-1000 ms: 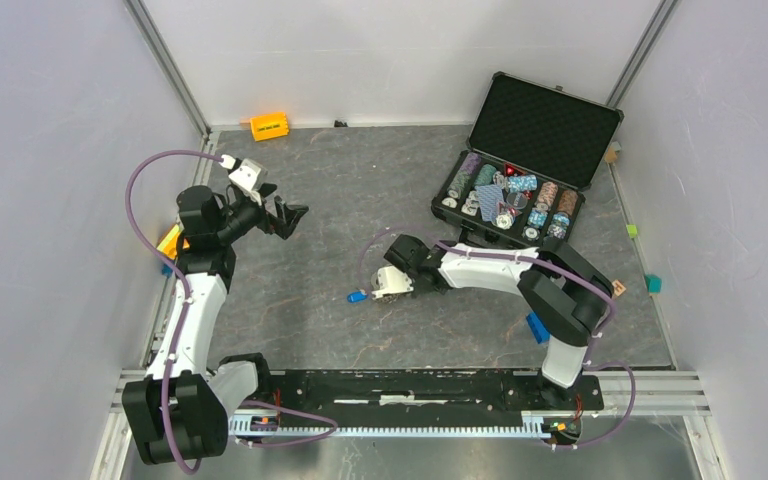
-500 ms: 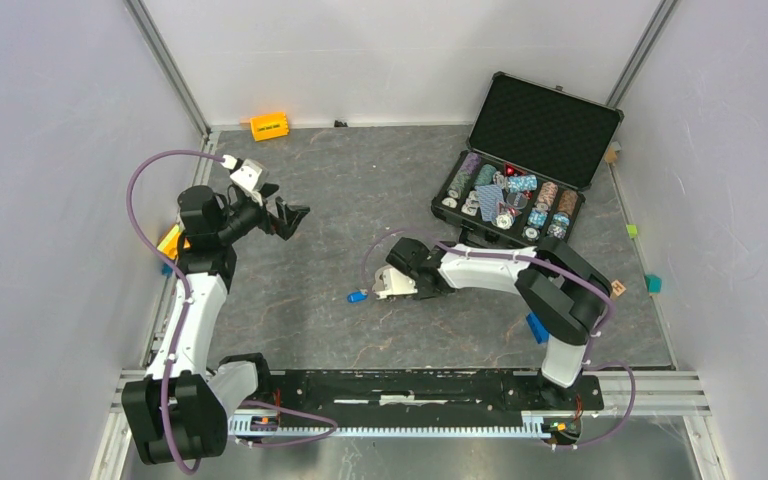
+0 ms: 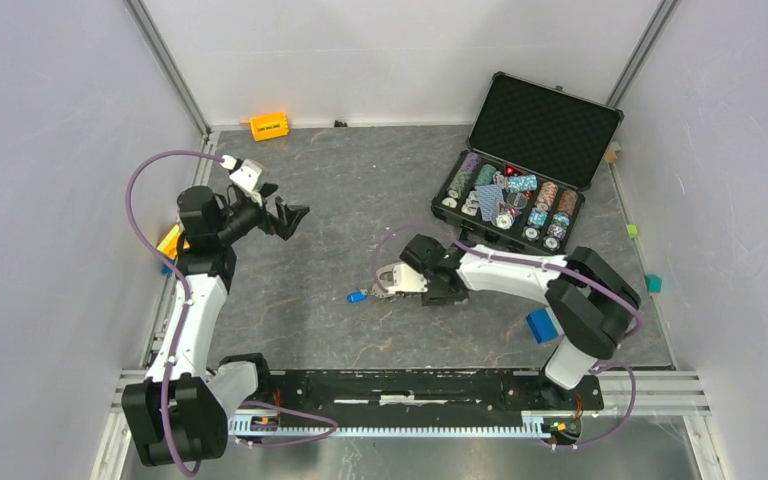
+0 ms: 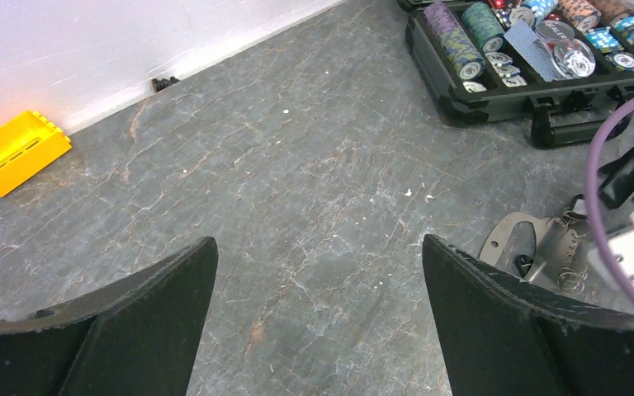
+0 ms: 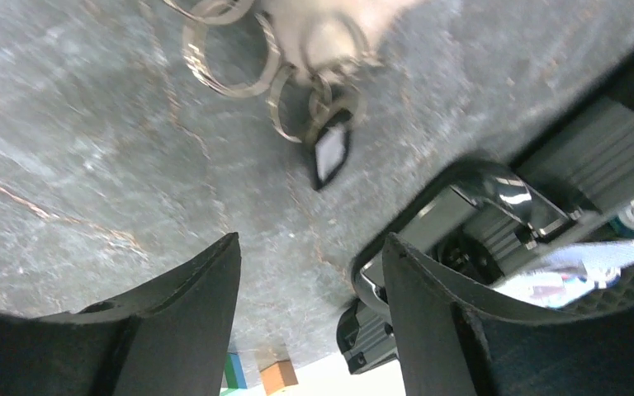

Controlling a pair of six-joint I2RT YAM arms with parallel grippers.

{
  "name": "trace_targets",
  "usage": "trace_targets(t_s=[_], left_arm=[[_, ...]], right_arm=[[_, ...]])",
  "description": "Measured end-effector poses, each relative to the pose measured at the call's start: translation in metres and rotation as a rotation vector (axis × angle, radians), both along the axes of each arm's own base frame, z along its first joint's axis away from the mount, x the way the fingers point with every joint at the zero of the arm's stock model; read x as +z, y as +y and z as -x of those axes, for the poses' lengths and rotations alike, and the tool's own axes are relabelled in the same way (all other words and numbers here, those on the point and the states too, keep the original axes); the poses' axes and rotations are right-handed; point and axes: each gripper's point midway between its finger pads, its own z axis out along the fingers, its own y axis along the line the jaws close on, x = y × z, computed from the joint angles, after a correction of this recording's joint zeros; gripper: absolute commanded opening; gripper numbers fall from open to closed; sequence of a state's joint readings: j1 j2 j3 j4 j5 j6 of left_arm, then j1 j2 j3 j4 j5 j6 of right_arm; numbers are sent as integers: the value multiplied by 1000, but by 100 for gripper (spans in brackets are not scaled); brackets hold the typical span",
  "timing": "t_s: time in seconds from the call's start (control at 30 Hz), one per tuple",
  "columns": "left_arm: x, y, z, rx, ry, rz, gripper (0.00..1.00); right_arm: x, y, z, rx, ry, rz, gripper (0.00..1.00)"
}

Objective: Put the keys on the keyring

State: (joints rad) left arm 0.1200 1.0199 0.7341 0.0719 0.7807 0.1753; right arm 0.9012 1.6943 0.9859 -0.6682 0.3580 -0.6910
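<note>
The left arm [image 3: 188, 320] is standing up from its base at the near left corner of the table [image 3: 340, 180]. It is running along the left edge and bending at the top toward the middle. The left gripper [image 3: 282, 215] is hanging above the surface, holding its jaws spread wide with nothing between them. The right arm [image 3: 520, 272] is folding at its elbow by the right edge and stretching its forearm leftward toward the table's centre. The right gripper [image 5: 309, 243] is sitting low over the surface, its jaws parted and gripping nothing.
</note>
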Motion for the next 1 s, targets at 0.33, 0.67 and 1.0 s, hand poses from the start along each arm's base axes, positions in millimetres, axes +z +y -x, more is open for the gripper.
trace_targets(t_s=[0.33, 0.67, 1.0], left_arm=[[8, 14, -7, 125, -27, 35, 100], [15, 31, -10, 270, -27, 96, 100], [23, 32, 5, 299, -24, 110, 100]], right_arm=[[67, -7, -30, -127, -142, -297, 76], [109, -29, -55, -271, -328, -605, 87], [187, -66, -77, -478, -641, -890, 98]])
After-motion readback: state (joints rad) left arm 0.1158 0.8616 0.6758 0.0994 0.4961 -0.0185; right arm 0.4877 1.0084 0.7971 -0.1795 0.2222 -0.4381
